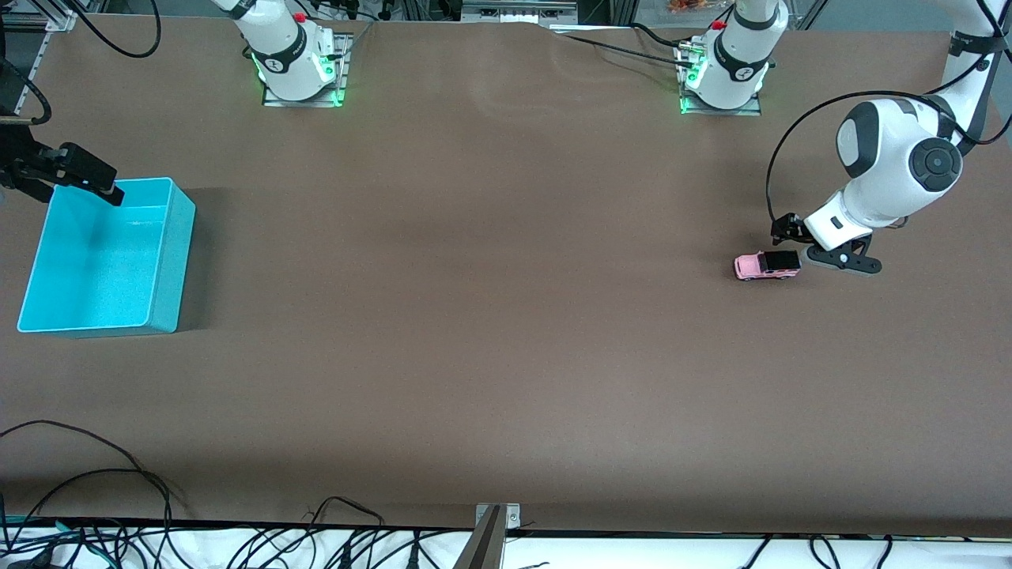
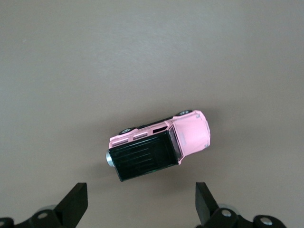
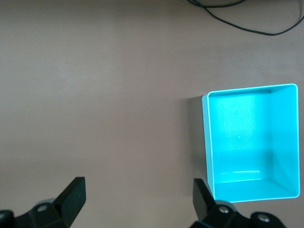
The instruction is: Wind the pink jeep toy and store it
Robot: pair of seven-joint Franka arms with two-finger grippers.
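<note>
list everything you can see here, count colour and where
jeep: one, pink with a black roof, on its wheels on the table at the left arm's end
bin: one, cyan, nothing in it, at the right arm's end
table: one, brown, under everything
cables: several, black, along the table edge nearest the front camera
left end effector: one, black, open, low beside the jeep, not touching it
right end effector: one, black, open, over the bin's rim on the side toward the robots' bases, holding nothing
</note>
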